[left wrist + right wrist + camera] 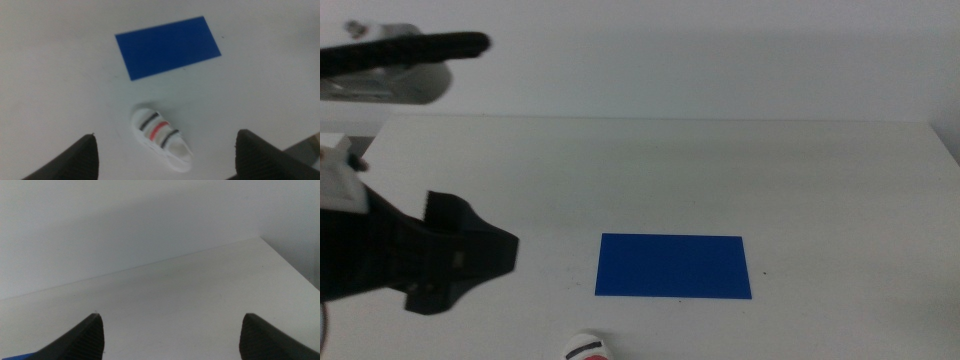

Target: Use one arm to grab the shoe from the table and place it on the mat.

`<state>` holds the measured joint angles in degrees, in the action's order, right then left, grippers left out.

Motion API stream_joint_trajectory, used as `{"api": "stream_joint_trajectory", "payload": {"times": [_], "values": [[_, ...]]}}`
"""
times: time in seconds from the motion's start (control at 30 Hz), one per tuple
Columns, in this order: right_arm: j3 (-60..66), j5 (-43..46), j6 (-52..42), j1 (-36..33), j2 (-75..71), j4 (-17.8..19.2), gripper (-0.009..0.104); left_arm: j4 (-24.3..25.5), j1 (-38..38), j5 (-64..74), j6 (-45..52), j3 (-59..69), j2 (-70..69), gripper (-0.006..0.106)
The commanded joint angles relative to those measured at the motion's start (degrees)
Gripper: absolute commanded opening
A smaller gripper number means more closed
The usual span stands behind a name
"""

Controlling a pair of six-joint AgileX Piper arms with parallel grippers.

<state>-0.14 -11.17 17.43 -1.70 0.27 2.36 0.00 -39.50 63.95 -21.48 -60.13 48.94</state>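
A: What is worrying you here?

B: The left gripper (165,160) is hanging above the table (820,180) with its jaws spread wide, holding nothing. The shoe (161,137) is lying between them but well below, and it is sitting slantwise to them. If the arm (400,255) is coming down without turning, I am guessing one jaw is landing on the straps and pushing the shoe aside.

A: Where is the shoe lying?

B: At the table's near edge, just nearer than the mat's (673,265) left end, apart from it. Being so close to that edge, a nudge is risking a fall.

A: And the right gripper (170,340)?

B: It is waiting over the right side, jaws wide apart, empty.

A: The surface?

B: Plain white and smooth-looking, so the shoe is probably sliding easily. A pale wall is standing beyond the far edge.
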Motion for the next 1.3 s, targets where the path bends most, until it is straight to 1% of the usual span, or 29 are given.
{"api": "stream_joint_trajectory", "payload": {"times": [0.0, 0.13, 0.3, 0.4, 0.53, 0.8, 0.87, 1.0, 1.17, 1.27], "values": [[0.14, 0.49, -0.20, -0.10, -0.27, 0.42, 0.079, 1.12, -2.46, -0.35, -4.32, -0.51, 0.78, 0.094], [0.14, 0.49, -0.20, -0.10, -0.27, 0.42, 0.079, 2.13, -4.65, -0.35, -8.29, -0.51, 2.85, 0.094], [0.14, 0.49, -0.20, -0.10, -0.27, 0.42, 0.079, 1.24, -4.77, -0.81, -9.33, -0.51, 5.44, 0.094], [0.14, 0.49, -0.20, -0.10, -0.27, 0.42, 0.079, 1.10, -4.77, -1.66, -11.96, -0.51, 6.86, 0.094], [0.14, 0.49, -0.20, -0.10, -0.27, 0.42, 0.079, 0.96, -4.77, -2.09, -12.26, -0.51, 7.89, 0.094], [0.14, 0.49, -0.20, -0.10, -0.27, 0.42, 0.079, 0.87, -5.59, -3.36, -21.39, 1.88, 10.00, 0.094], [0.14, 0.49, -0.20, -0.10, -0.27, 0.42, 0.079, 1.43, -6.91, -3.46, -25.79, 2.62, 10.84, 0.094], [0.14, 0.49, -0.20, -0.10, -0.27, 0.42, 0.079, 3.99, -11.19, -4.18, -38.70, 3.42, 13.23, 0.094], [0.14, 0.49, -0.20, -0.10, -0.27, 0.42, 0.079, 8.32, -18.16, -1.58, -59.81, 3.42, 18.84, 0.094], [0.14, 0.49, -0.20, -0.10, -0.27, 0.42, 0.079, 9.07, -20.64, -0.12, -68.06, 3.42, 22.57, 0.094]]}}
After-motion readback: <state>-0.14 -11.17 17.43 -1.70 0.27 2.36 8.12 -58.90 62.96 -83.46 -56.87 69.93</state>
